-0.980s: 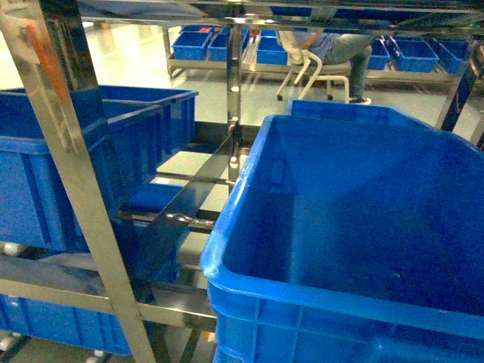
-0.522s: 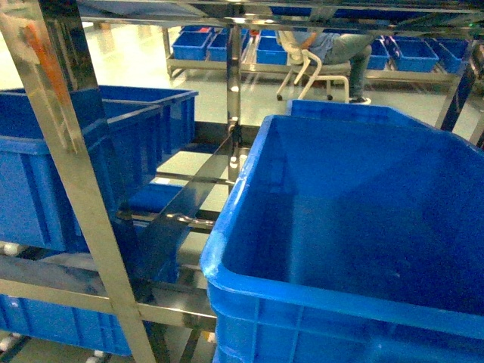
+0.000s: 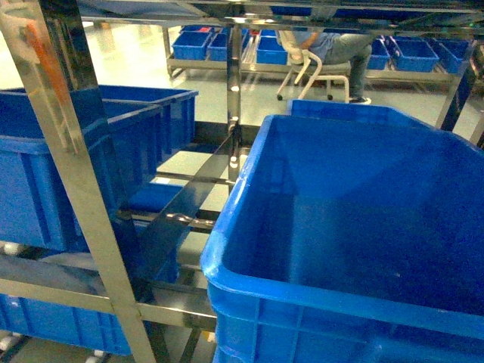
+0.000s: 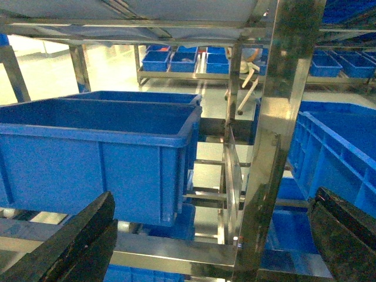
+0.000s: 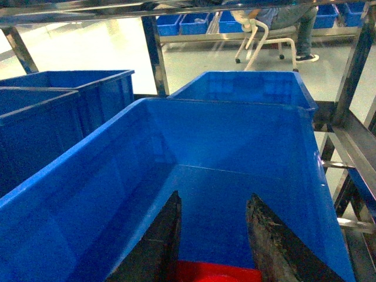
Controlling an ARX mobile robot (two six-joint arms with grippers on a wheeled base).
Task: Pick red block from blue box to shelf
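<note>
Block (image 5: 214,272), red, between right hand (image 5: 214,247) fingers; head view lacks it.

We see the left gripper (image 4: 211,247) spread wide before a shelf (image 4: 276,141) upright, with a blue crate (image 4: 100,153) at left.

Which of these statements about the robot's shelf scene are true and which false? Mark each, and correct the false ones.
1. The right gripper hangs over the smooth blue plastic box. True.
2. A small dark red block shows between its fingers. True.
3. The left gripper is shut on a yellow brick. False: it is open, holding nothing.
4. The shiny steel shelf holds only one crate. False: several blue crates sit on it.
</note>
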